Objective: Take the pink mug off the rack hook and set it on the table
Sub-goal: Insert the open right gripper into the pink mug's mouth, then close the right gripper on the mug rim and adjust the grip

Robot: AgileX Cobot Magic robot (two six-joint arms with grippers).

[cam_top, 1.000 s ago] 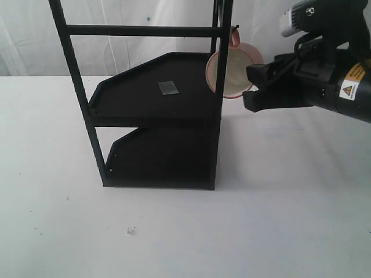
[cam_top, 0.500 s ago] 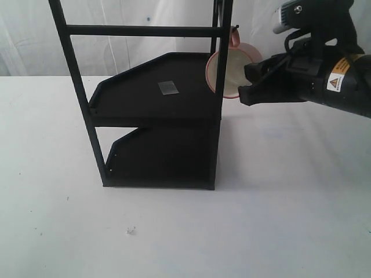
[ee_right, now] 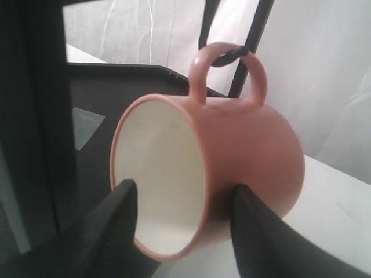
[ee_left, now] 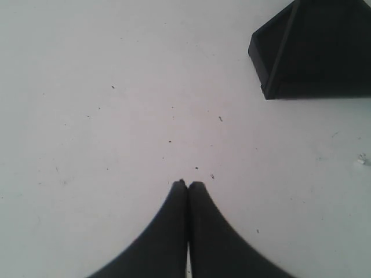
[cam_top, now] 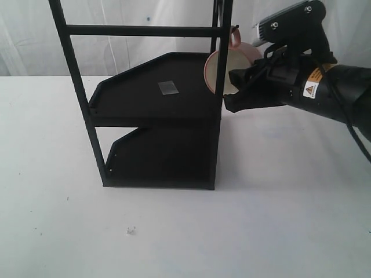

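The pink mug [ee_right: 249, 150] hangs by its loop handle from the rack hook [ee_right: 229, 55], its cream mouth tilted toward the camera. In the exterior view the pink mug [cam_top: 219, 72] hangs beside the right post of the rack [cam_top: 156, 98], under the rack hook [cam_top: 235, 27]. My right gripper [ee_right: 184, 194] is open and straddles the mug's lower wall, one finger in front of the cream inside and the other against the pink outside. From the exterior, my right gripper [cam_top: 235, 91] covers much of the mug. My left gripper [ee_left: 187, 184] is shut with nothing in it, above the table [ee_left: 116, 116].
The rack's two black trays face the camera, the upper one with a grey sticker [cam_top: 168, 87]. A corner of the rack [ee_left: 313, 52] shows in the left wrist view. A small crumb [cam_top: 130, 230] lies on the white table [cam_top: 278, 220] in front of the rack.
My right gripper has moved left and slightly down onto the mug, from just beside its rim to straddling its wall. The mug has stayed on the hook.
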